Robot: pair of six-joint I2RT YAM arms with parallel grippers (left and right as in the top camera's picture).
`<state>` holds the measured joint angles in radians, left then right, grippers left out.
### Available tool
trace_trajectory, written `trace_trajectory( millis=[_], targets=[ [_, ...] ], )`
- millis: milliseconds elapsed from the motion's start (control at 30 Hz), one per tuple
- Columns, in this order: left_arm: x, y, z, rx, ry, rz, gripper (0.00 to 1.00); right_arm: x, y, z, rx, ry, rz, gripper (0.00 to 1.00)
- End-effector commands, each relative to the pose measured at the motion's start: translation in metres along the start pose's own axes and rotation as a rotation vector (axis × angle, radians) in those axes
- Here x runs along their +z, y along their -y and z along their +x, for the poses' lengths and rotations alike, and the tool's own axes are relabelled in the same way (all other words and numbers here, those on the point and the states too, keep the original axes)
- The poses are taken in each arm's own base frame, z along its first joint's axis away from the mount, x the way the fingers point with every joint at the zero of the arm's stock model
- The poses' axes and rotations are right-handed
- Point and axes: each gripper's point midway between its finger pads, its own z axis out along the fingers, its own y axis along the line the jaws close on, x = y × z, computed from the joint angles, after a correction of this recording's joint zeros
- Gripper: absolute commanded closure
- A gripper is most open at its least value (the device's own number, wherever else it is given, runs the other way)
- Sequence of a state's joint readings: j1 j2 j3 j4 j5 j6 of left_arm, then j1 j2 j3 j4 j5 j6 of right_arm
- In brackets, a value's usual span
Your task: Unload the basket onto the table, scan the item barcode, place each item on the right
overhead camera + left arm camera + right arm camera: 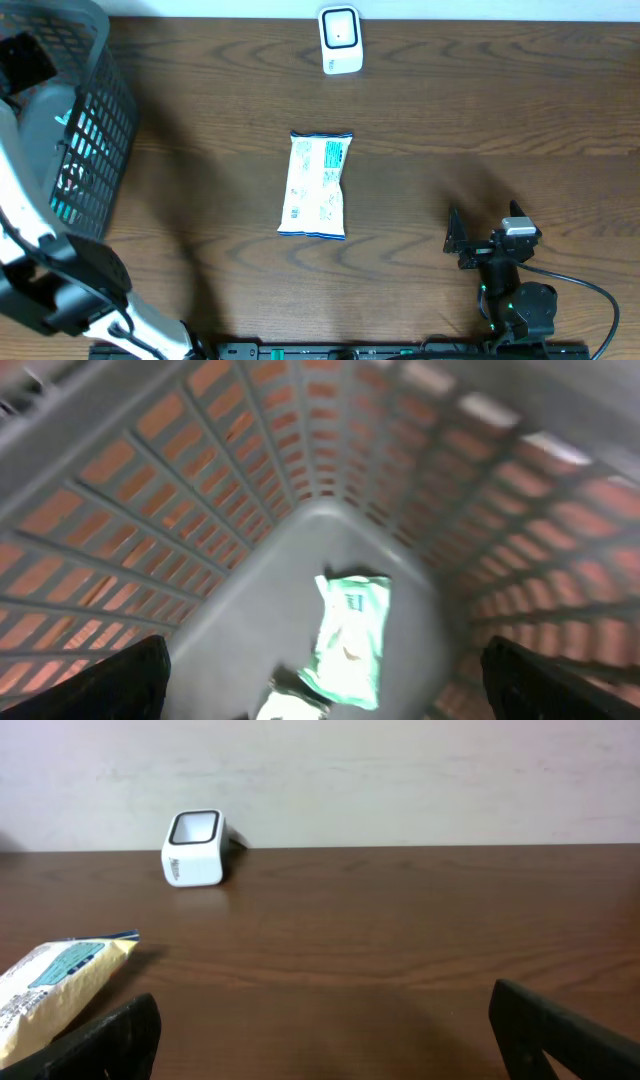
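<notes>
At the far left of the wooden table (480,110) stands a grey mesh basket (95,120), and the left arm reaches over its open top. The left wrist view looks down inside at a slant: the left gripper (325,665) has its jaws spread wide, one dark finger in each lower corner of the view, with nothing between them. Below it, a green-and-white packet (352,635) lies flat on the basket floor, and part of another pale item (288,705) shows just near of it, too blurred to make out. In the middle of the table a white-and-blue packet (317,185) lies flat, its long side running near to far, well apart from both arms. Far of it, slightly to the right at the table's far edge, sits the white scanner (340,40), its dark window facing up. At the near right, the right gripper (485,230) rests low over the table with jaws wide apart and empty, pointing towards the far side.
</notes>
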<state>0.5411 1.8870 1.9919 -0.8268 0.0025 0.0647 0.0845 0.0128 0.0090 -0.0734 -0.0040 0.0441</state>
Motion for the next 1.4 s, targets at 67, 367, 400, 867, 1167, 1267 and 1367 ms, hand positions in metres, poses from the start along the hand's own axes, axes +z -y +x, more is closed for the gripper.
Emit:
trace_trajectory(
  millis=[67, 367, 400, 867, 1167, 1267, 1367],
  targets=[
    [0.044, -0.011, 0.015, 0.015, -0.065, -0.011, 0.02, 0.000, -0.002, 0.001, -0.008, 0.000, -0.010, 0.01],
    [0.120, -0.006, 0.069, 0.157, -0.241, 0.011, 0.03, 0.000, -0.002, 0.001, -0.008, 0.000, -0.010, 0.01],
    [0.126, -0.005, 0.075, 0.172, -0.258, 0.015, 0.03, 0.000, -0.002, 0.001, -0.008, 0.000, -0.010, 0.01],
    [0.152, 0.030, 0.101, 0.288, -0.325, 0.029, 0.09, 0.000, -0.002, 0.001, -0.008, 0.000, -0.010, 0.01],
    [0.160, 0.031, 0.119, 0.335, -0.387, -0.039, 0.15, 0.000, -0.002, 0.001, -0.008, 0.000, -0.010, 0.01],
    [0.169, 0.031, 0.132, 0.339, -0.421, -0.036, 0.15, 0.000, -0.002, 0.001, -0.008, 0.000, -0.010, 0.01],
    [0.176, 0.031, 0.142, 0.341, -0.446, -0.030, 0.15, 0.000, -0.002, 0.001, -0.008, 0.000, -0.010, 0.01]
  ],
)
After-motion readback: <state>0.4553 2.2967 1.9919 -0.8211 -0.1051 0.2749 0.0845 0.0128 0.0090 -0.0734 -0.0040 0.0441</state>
